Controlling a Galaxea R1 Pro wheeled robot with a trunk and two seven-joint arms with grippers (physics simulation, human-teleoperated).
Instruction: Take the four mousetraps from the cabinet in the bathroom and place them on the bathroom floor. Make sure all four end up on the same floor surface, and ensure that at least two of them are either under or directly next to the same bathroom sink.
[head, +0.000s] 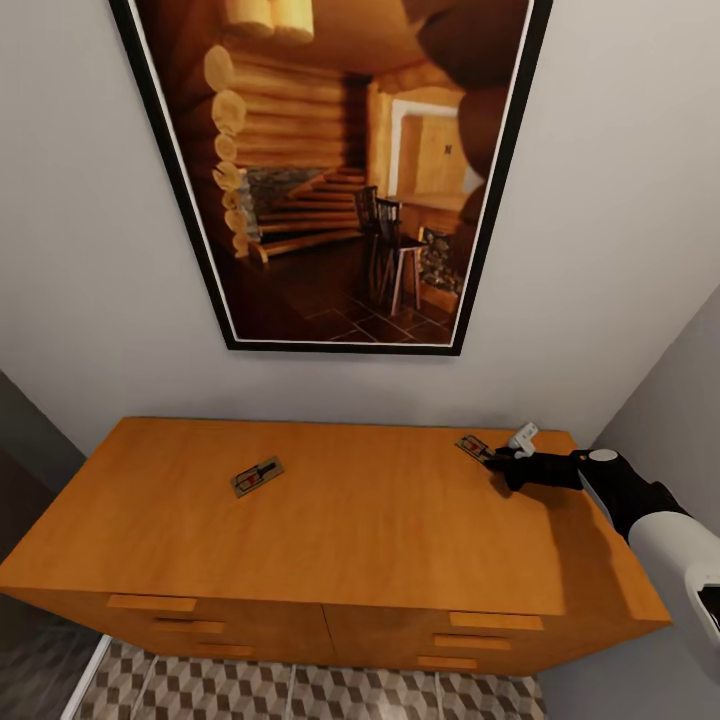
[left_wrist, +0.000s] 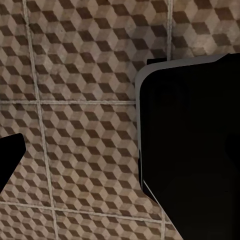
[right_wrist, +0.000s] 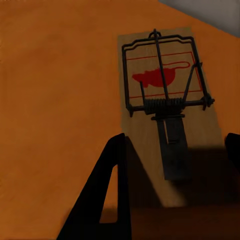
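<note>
Two mousetraps on top of orange-brown cabinet (head: 380, 530), under framed cabin picture (head: 340, 170). Left mousetrap (head: 257, 476) mid-top, lying flat, alone. Right mousetrap (head: 474, 447) near back right corner: pale wooden board, red mouse mark, dark wire bar, coil spring, metal tab. Right claw (head: 497, 459) fingers apart, straddling its near end, board still flat. Left claw over cube-pattern bathroom floor (left_wrist: 75, 125); cannot tell its state.

framed picture (head: 335, 170): black frame, log-cabin interior with 2 chairs, hangs up and left of the hand | grey wall (head: 90, 260): behind it | darker grey side wall (head: 680, 400): right of the hand
</note>
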